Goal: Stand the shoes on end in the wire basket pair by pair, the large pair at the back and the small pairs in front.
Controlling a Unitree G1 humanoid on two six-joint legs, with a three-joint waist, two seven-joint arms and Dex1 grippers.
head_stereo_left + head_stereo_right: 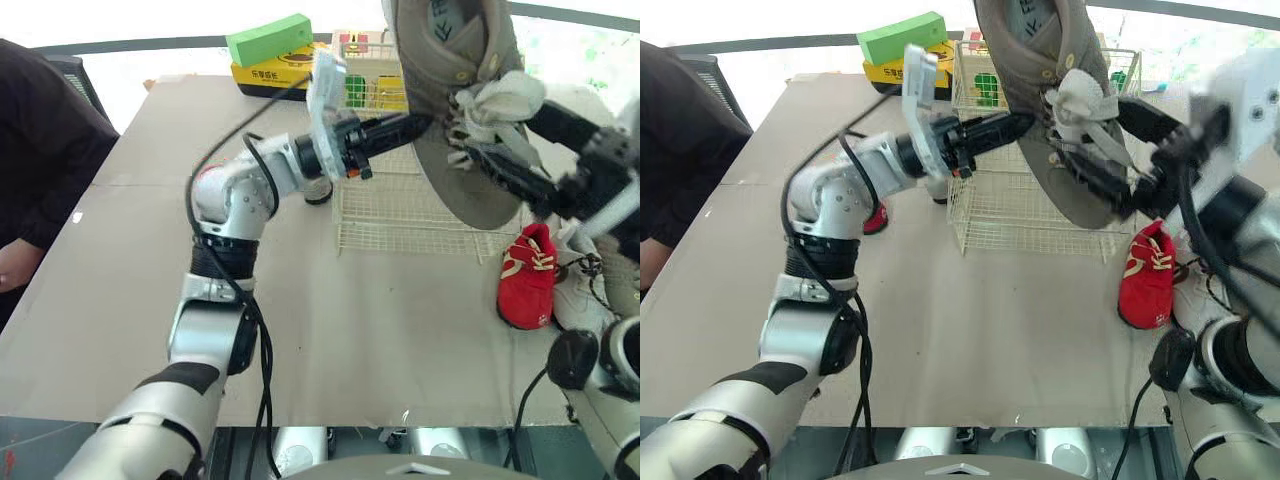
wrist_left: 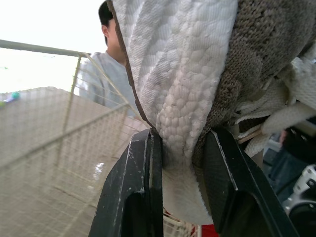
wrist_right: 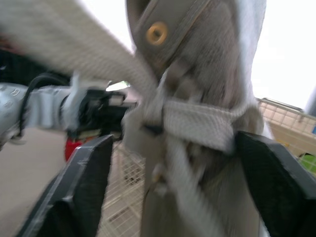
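Observation:
A large grey-brown shoe [image 1: 455, 90] with white laces hangs in the air over the wire basket [image 1: 400, 225], sole toward my left arm. My left gripper [image 1: 425, 122] is shut on the edge of its white sole [image 2: 173, 98], which sits pinched between both black fingers [image 2: 143, 187]. From the right, my right gripper [image 1: 465, 125] is opening around the laced upper [image 3: 197, 118]. A small red shoe [image 1: 527, 275] lies on the table right of the basket. Another red shoe [image 1: 875, 218] peeks out behind my left arm.
Pale shoes [image 1: 585, 290] lie at the table's right edge beside the red one. A green box [image 1: 268, 38] on a yellow box [image 1: 262, 76] stands at the back, left of the basket. A person in dark clothes [image 1: 40, 150] is at the left.

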